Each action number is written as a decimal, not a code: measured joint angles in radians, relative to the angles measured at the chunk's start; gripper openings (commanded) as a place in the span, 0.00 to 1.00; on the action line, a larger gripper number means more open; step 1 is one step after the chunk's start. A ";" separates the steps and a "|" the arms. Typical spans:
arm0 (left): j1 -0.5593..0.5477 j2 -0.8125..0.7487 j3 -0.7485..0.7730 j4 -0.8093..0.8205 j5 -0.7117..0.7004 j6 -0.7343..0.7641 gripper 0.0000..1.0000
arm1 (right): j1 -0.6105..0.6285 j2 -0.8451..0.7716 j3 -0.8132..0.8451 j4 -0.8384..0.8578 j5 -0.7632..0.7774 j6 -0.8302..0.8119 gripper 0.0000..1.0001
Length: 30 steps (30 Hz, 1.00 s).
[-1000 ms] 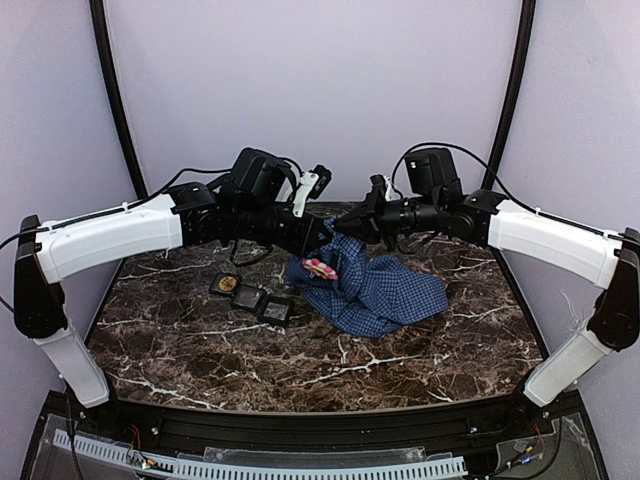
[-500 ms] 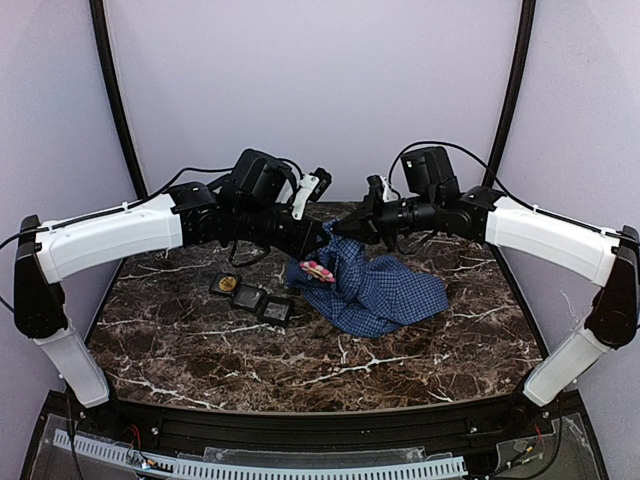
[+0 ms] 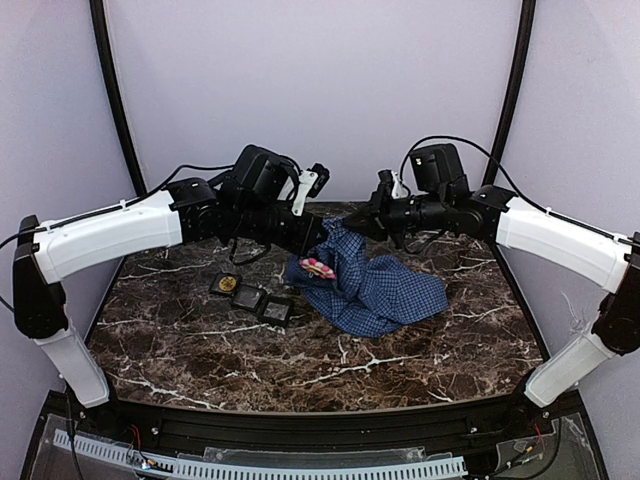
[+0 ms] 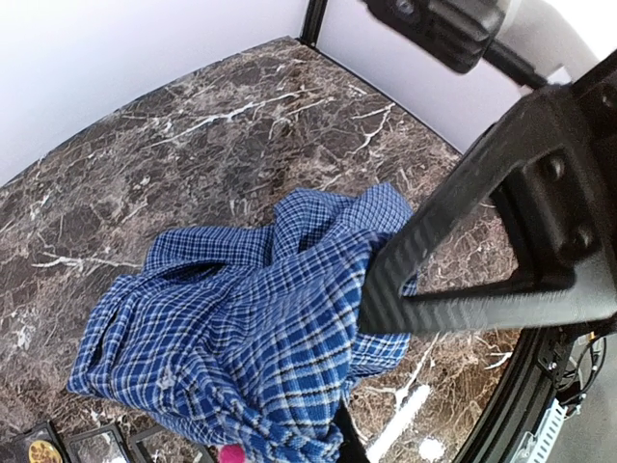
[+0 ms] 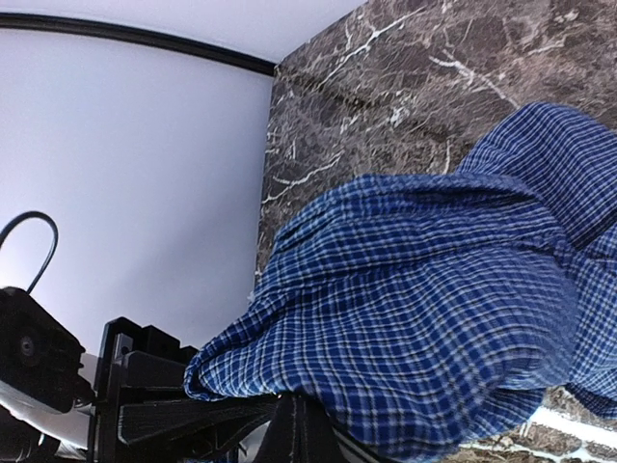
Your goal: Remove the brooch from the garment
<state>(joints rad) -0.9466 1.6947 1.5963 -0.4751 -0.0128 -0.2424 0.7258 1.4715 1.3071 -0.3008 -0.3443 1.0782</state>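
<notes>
The garment [image 3: 378,288], a blue checked shirt, lies crumpled on the marble table with its far edge lifted. A pink and yellow brooch [image 3: 319,267] is pinned on its left fold; in the left wrist view only a pink bit of the brooch [image 4: 229,453] shows under the garment [image 4: 241,318]. My left gripper [image 3: 322,238] is shut on the raised cloth from the left. My right gripper [image 3: 352,223] is shut on the same raised edge from the right. In the right wrist view the garment [image 5: 434,309] drapes over my right gripper [image 5: 307,424].
A black three-slot tray [image 3: 268,305] sits left of the shirt, with a gold piece [image 3: 228,284] in its far slot. The right gripper's finger [image 4: 463,260] crosses the left wrist view. Curved black posts and pale walls close in the table's back.
The right gripper has closed fully on the cloth and drawn slightly right and up. The left arm has lifted a little, and the shirt's edge is pulled higher between them.
</notes>
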 measured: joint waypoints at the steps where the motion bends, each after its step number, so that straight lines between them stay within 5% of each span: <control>1: 0.000 0.000 0.000 -0.014 -0.007 -0.002 0.01 | -0.002 -0.005 -0.003 0.000 0.015 0.000 0.00; 13: 0.003 0.013 0.000 -0.073 -0.029 -0.008 0.01 | -0.014 -0.031 -0.022 0.024 0.049 -0.003 0.01; 17: 0.020 0.010 -0.012 -0.042 0.048 -0.008 0.01 | -0.013 -0.040 -0.059 0.049 -0.008 -0.019 0.42; 20: 0.055 -0.014 -0.080 0.033 0.179 -0.027 0.01 | -0.014 -0.064 -0.073 0.031 -0.019 -0.064 0.63; 23: 0.119 -0.045 -0.159 0.102 0.338 -0.066 0.01 | -0.013 -0.112 -0.075 0.000 -0.016 -0.140 0.73; 30: 0.172 -0.061 -0.191 0.183 0.603 -0.136 0.01 | -0.012 -0.159 -0.078 -0.014 -0.050 -0.300 0.76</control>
<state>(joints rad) -0.7742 1.6333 1.4052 -0.2916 0.5900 -0.3782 0.7136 1.3128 1.2289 -0.3149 -0.3943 0.7780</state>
